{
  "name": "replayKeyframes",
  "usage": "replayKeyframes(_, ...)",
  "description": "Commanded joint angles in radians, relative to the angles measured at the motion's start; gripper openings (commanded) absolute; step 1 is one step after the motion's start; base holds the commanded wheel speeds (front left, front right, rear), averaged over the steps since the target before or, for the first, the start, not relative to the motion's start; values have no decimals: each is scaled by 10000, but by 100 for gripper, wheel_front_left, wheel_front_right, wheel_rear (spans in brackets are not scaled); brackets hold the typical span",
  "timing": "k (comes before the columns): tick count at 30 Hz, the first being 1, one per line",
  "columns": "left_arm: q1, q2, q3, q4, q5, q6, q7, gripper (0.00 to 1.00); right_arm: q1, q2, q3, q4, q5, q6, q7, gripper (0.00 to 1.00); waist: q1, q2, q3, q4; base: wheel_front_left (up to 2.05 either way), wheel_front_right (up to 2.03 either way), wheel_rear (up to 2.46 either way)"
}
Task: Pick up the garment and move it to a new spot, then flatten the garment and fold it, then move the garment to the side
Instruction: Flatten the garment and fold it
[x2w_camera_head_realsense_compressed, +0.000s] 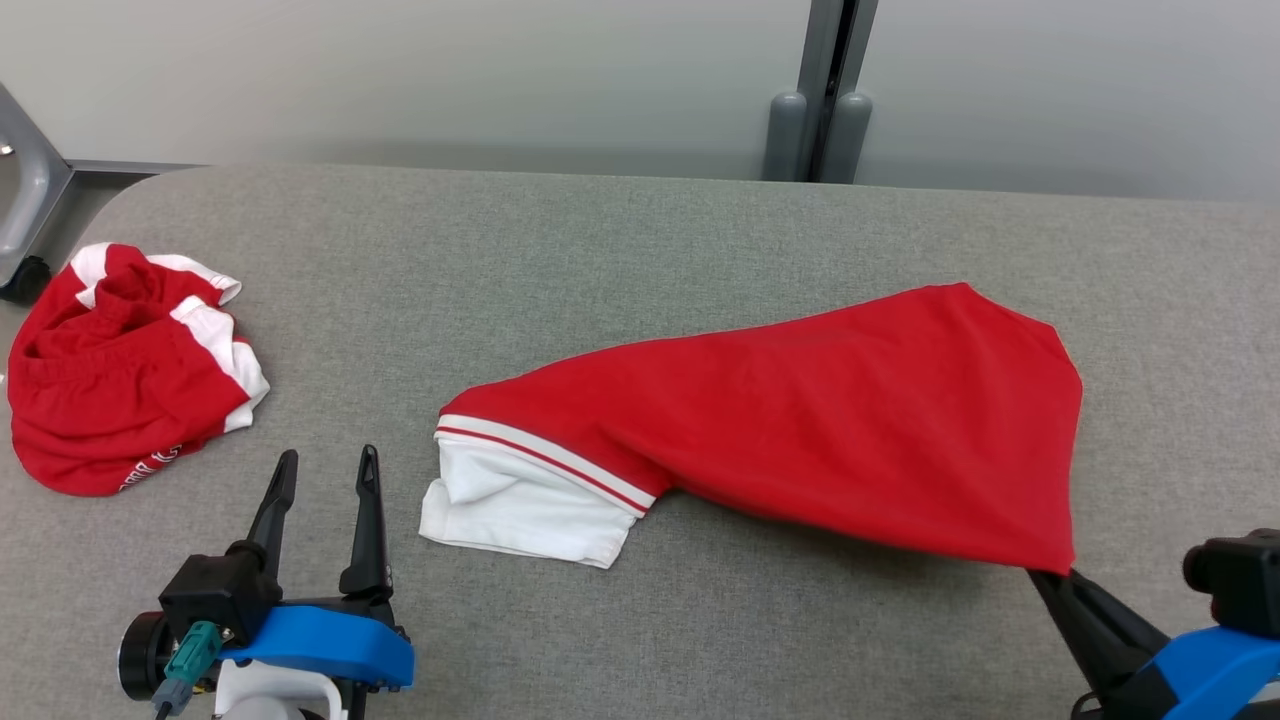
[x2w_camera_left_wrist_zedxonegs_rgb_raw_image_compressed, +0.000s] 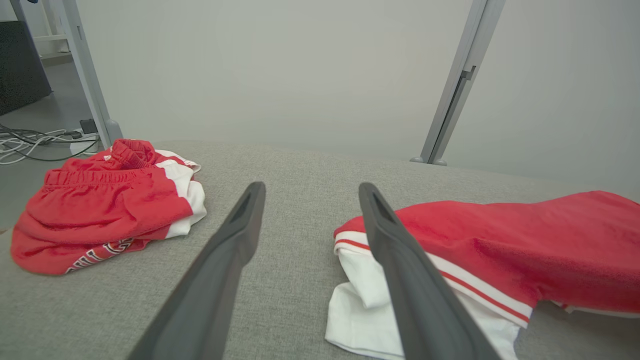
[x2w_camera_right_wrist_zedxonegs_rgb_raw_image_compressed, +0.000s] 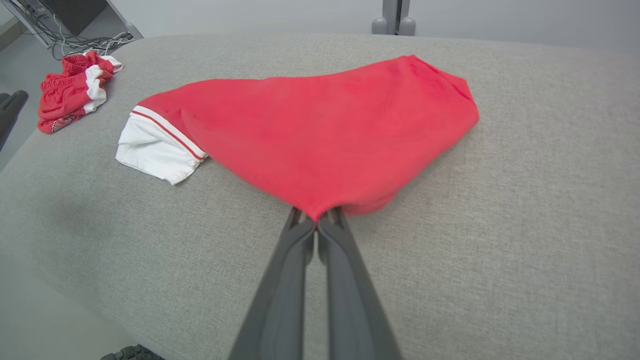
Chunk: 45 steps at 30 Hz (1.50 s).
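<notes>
A: Far left, a crumpled pile (x2w_camera_head_realsense_compressed: 130, 370) of red knit with white panels is lying bunched near the worktop (x2w_camera_head_realsense_compressed: 640, 230) edge. The left tool (x2w_camera_head_realsense_compressed: 329, 458) is hovering just right of it, fingers spread wide, gripping nothing.
B: And the garment (x2w_camera_head_realsense_compressed: 800, 420)?
A: It's stretching across centre-right. Soft red fabric, tapering to a striped white cuff that's resting on the grey felt-like surface. The right tool (x2w_camera_head_realsense_compressed: 1045, 580) is pinching its near-right corner, fingers fully closed, holding that corner slightly raised.
B: Room?
A: A plain pale wall is running behind, with a grey post (x2w_camera_head_realsense_compressed: 820, 90) standing at the back.
</notes>
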Motion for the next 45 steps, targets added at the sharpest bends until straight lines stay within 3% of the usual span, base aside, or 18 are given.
replayKeyframes(1,-17,34,11,-6,-5,32,-17,100,33,-16,-103,-26,31,5,31,0,0,0,6,-12,0,0,0)
replayKeyframes(5,-79,16,-18,-2,-19,16,-26,100,-812,-18,-577,893,-161,5,426,0,0,0,62,-84,0,0,0)
replayKeyframes(10,-261,-11,-123,47,4,-75,-41,100,-2541,-570,-672,3462,-717,5,585,0,0,0,203,-41,0,0,0)
replayKeyframes(16,-492,-57,-234,108,83,-162,-50,100,-4556,-1207,-361,6707,-1328,5,-684,0,0,0,519,211,0,0,0)
replayKeyframes(19,-530,-63,-276,138,96,-174,-55,100,-5351,-1200,-342,7930,-1497,3,-1672,0,0,0,657,316,0,0,0)
replayKeyframes(20,-554,-64,-275,155,95,-176,-54,100,-5546,-1188,-253,8291,-1556,5,-1938,25,0,0,683,335,0,0,0)
replayKeyframes(21,-578,-58,-269,164,91,-181,-58,100,-5772,-1183,-189,8584,-1618,5,-2248,84,0,0,705,347,0,0,0)
replayKeyframes(22,-592,-53,-264,174,87,-188,-61,100,-6002,-1184,-193,8835,-1693,3,-2600,100,0,0,719,354,0,0,0)
replayKeyframes(29,-506,-35,-220,288,55,-137,-80,100,-6325,-1082,-252,9486,-1722,3,-4367,100,0,0,544,231,0,0,0)
replayKeyframes(38,-158,47,8,300,-41,-6,-93,100,-4015,-400,-770,7576,-2210,5,-6980,100,0,0,24,-259,0,0,0)
replayKeyframes(45,211,96,207,333,-59,29,-95,100,-2275,-10,-1018,6731,-2163,5,-7936,100,0,0,-425,-619,0,0,0)
